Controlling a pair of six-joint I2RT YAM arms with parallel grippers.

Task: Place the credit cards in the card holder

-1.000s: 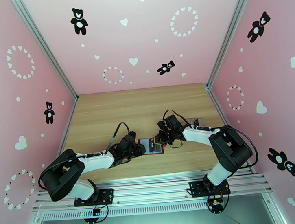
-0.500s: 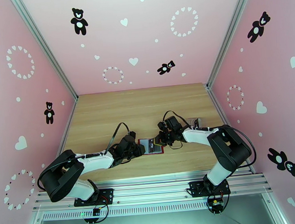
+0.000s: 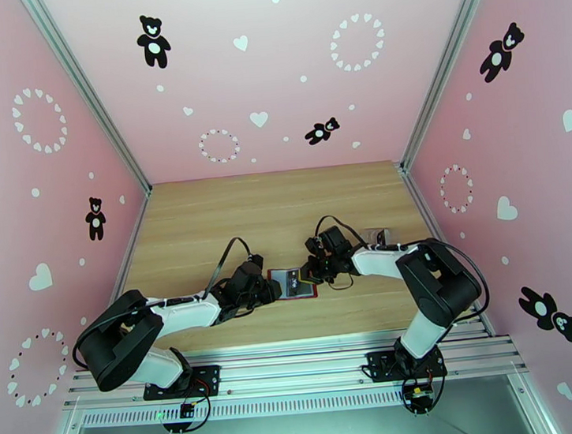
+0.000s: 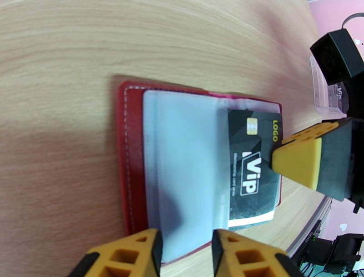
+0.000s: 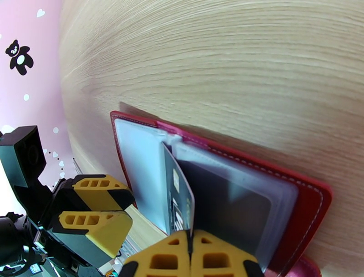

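Stitching edges the dark red, leather-like card holder (image 4: 122, 150), which lies open and flat on the wood-grain tabletop (image 4: 68, 54) between the two arms; its frosted grey plastic pockets face up; a glossy black credit card (image 4: 252, 164), thin and rectangular with a gold chip and white lettering, sits partly inside a pocket; the right tool (image 5: 191, 253) has its ribbed yellow pads pressed together on the card's outer edge; the left tool (image 4: 185, 239) is spread slightly at the holder's opposite edge; a clear plastic case (image 4: 327, 91) lies behind.
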